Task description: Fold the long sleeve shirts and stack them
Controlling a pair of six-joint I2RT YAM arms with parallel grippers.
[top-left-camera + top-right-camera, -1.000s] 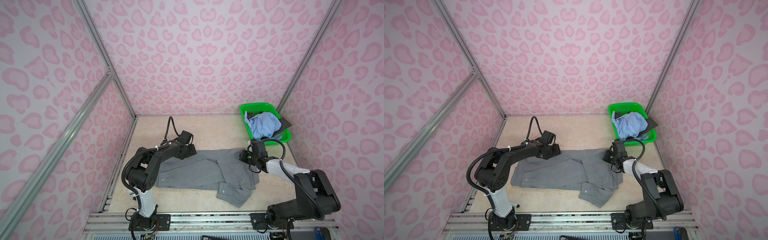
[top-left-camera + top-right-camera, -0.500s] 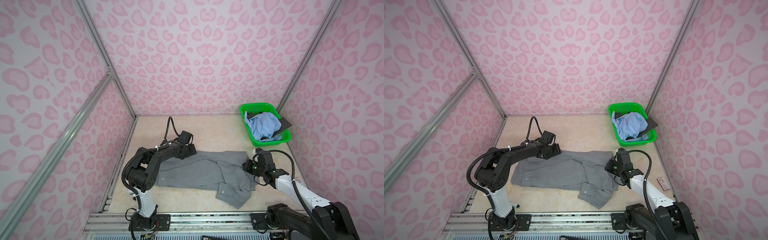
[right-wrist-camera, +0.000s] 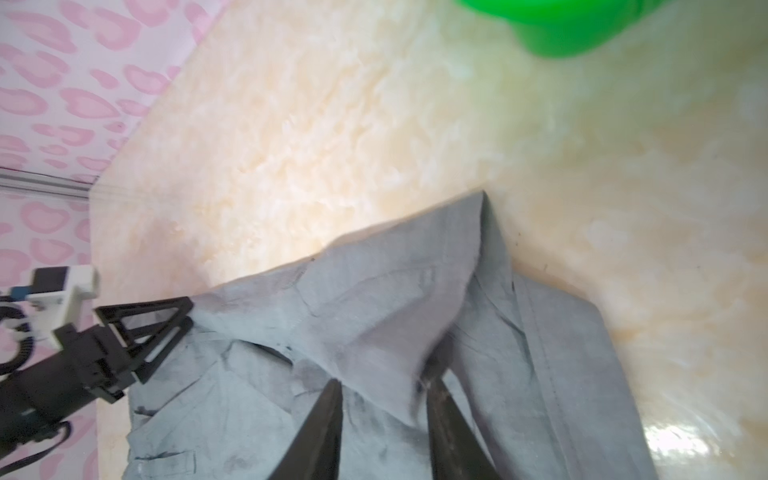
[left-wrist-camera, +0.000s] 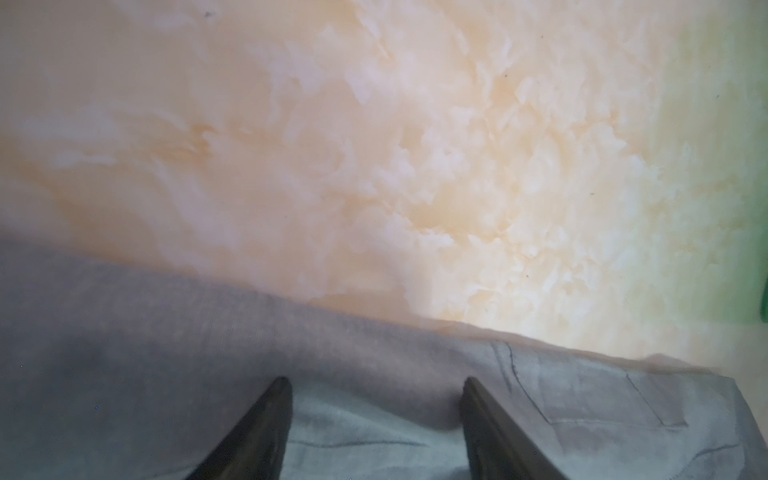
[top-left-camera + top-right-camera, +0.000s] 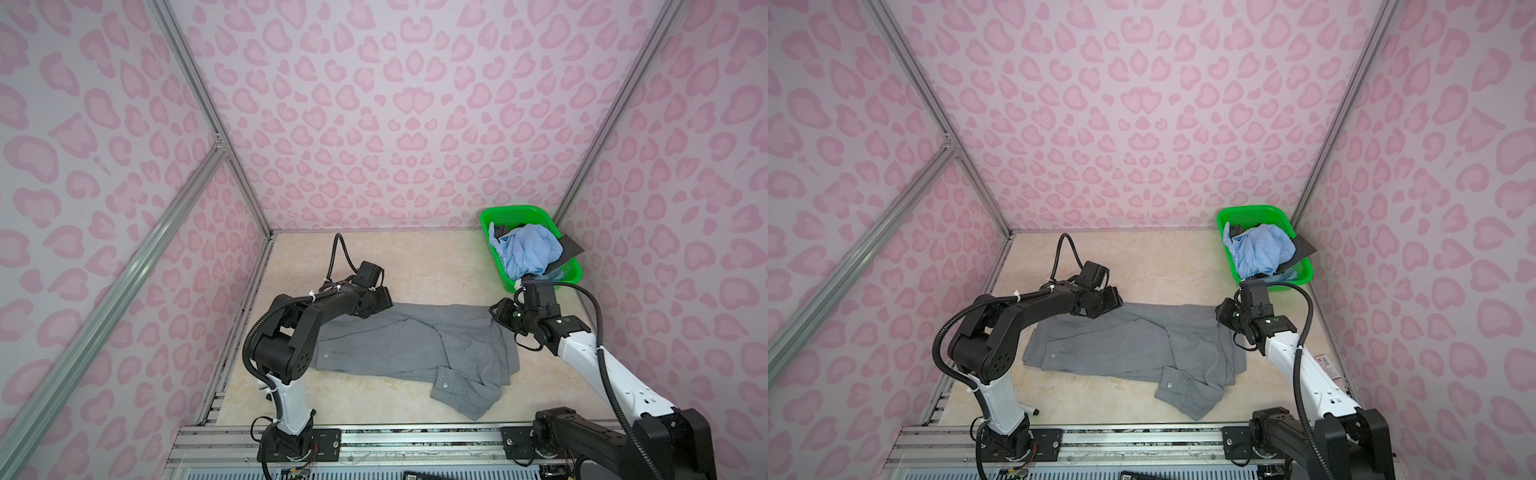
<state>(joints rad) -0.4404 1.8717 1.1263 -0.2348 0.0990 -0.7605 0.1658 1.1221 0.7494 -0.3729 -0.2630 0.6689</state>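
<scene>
1. The right claw (image 3: 384,382) stands partly open. Its two dark fingers are apart, and a raised fold of the mid-grey woven button-front long-sleeve shirt (image 3: 374,316) lies loose between and just ahead of their tips. Nothing is clamped.
2. In both top views this claw sits at the shirt's far right corner, just in front of the green plastic mesh basket (image 5: 511,210).
3. The left claw (image 4: 374,380) is open wider, fingers spread over the shirt's far edge with flat cloth between them, gripping nothing. In a top view it lies low at the shirt's far edge, left of the middle.
4. The grey shirt lies spread across the middle of the cream marbled counter (image 5: 415,266), stretched left to right. A buttoned cuff (image 5: 446,384) is folded toward the near edge on the right.
5. The basket stands in the far right corner. It holds a crumpled light blue cloth shirt (image 5: 525,249) and a dark charcoal cloth garment (image 5: 571,249) that hangs over its right rim.
</scene>
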